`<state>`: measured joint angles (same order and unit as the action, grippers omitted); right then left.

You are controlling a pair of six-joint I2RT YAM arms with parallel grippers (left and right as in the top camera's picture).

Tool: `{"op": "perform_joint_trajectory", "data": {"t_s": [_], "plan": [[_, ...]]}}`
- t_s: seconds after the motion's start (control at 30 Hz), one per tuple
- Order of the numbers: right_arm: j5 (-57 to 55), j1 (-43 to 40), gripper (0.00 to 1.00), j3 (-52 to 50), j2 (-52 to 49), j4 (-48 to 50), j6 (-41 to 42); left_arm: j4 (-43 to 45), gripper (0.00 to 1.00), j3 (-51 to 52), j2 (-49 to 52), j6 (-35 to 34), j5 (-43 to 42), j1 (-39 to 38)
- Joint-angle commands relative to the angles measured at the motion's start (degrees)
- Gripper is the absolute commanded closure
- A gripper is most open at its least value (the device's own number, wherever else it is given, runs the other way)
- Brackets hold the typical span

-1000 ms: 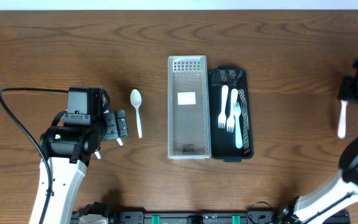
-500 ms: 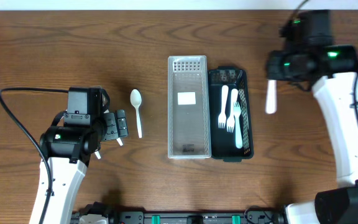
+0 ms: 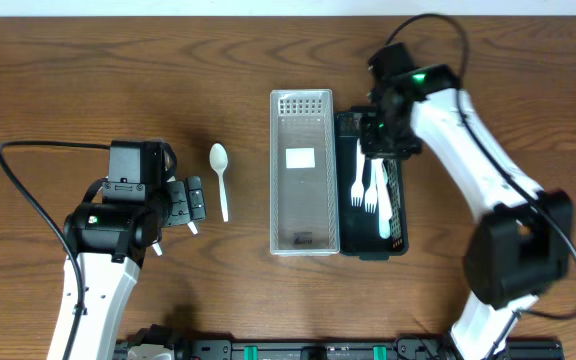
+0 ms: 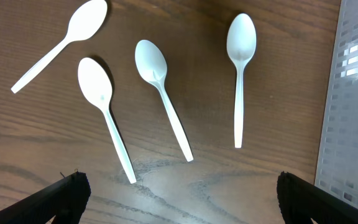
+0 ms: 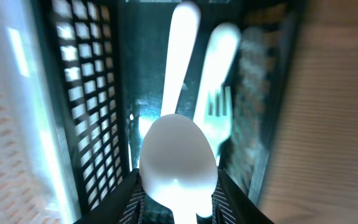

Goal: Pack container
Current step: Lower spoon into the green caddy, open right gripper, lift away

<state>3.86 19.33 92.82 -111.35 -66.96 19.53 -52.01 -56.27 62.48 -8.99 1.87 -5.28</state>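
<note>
My right gripper (image 3: 380, 140) is shut on a white plastic spoon (image 5: 179, 158) and holds it over the far end of the black mesh container (image 3: 398, 215). White forks (image 3: 370, 180) lie inside that container; they also show in the right wrist view (image 5: 219, 93). A clear perforated tray (image 3: 303, 100) stands next to it on the left. My left gripper (image 3: 190, 205) is open and empty, just left of a white spoon (image 3: 218, 178) on the table. The left wrist view shows several white spoons (image 4: 163, 93) lying ahead of the open fingers (image 4: 179, 199).
The clear tray holds a white label (image 3: 300, 157) and its edge shows at the right of the left wrist view (image 4: 353, 106). A black cable (image 3: 28, 190) loops at the left arm. The table's far edge runs along the top.
My right arm swung in from the far right with the white spoon and now hangs over the black container. The left arm has not moved.
</note>
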Motion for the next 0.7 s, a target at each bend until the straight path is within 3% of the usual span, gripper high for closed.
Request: {"op": "perform_joint_trajectory", "data": {"t_s": [0.0,0.17,0.47,0.67], "plan": [[-0.5,1.4,0.76,0.0,-2.1,-0.2,1.2,-0.4,0.02,-0.2,0.1,0.2,0.5,0.3],[-0.5,1.7,0.62,0.1,-2.6,0.3,1.1,-0.7,0.02,-0.2,0.1,0.2,0.5,0.3],[-0.6,1.6,0.52,5.3,-0.2,-2.1,-2.8,-0.7,0.02,-0.2,0.1,0.2,0.5,0.3],[-0.9,-0.7,0.04,17.7,3.7,-6.5,-8.6,-0.8,0.02,-0.2,0.1,0.2,0.5,0.3]]}}
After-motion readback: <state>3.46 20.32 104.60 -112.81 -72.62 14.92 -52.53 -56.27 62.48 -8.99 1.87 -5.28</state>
